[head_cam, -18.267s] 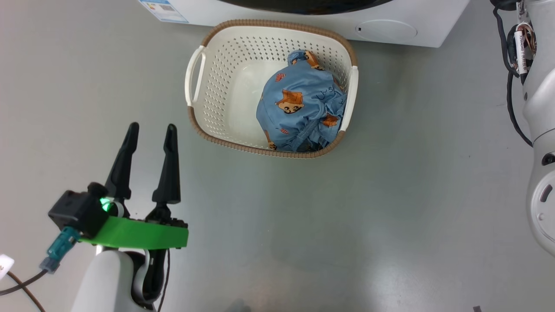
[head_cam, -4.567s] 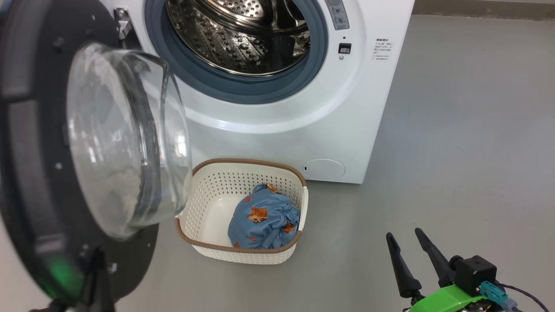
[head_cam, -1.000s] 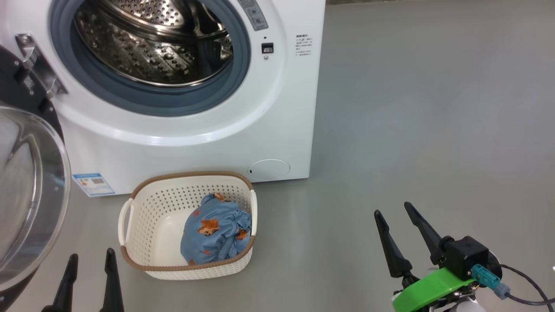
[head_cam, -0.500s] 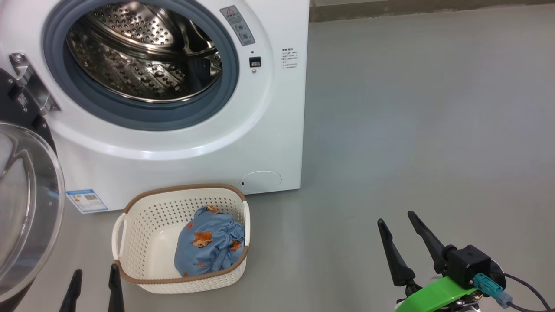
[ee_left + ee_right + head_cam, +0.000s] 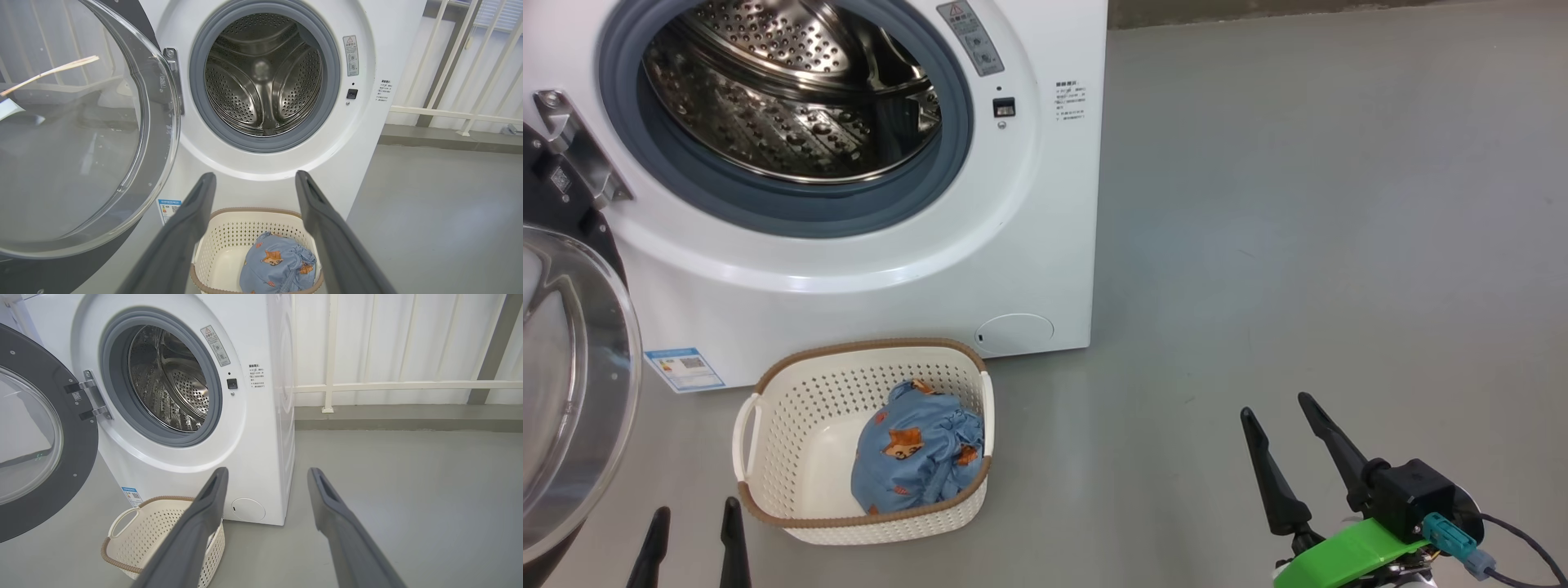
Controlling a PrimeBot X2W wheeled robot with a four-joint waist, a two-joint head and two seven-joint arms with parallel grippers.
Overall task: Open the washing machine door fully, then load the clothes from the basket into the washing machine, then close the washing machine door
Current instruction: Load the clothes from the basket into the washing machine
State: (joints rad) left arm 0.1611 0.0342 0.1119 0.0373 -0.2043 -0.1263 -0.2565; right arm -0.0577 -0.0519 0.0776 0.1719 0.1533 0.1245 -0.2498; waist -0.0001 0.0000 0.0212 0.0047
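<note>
The white washing machine (image 5: 1045,212) (image 5: 367,134) (image 5: 261,428) stands with its steel drum exposed. Its door (image 5: 572,384) (image 5: 77,139) (image 5: 36,437) is swung wide to the left on its hinge. On the floor in front sits the cream basket (image 5: 792,441) (image 5: 229,245) (image 5: 155,531), holding the blue fox-print clothes (image 5: 919,445) (image 5: 278,265) on its right side. My left gripper (image 5: 696,508) (image 5: 253,179) is open, just left of and nearer than the basket. My right gripper (image 5: 1277,407) (image 5: 267,471) is open and empty over bare floor, far right of the basket.
Grey floor (image 5: 1298,245) stretches to the machine's right. A white railing (image 5: 388,386) and pale wall stand behind. A blue sticker (image 5: 685,369) and a round flap (image 5: 1014,333) mark the machine's lower front.
The head camera has shifted slightly, so the basket and machine sit a little differently in view. My left gripper stays open and holds about the same place; my right gripper has opened and moved.
</note>
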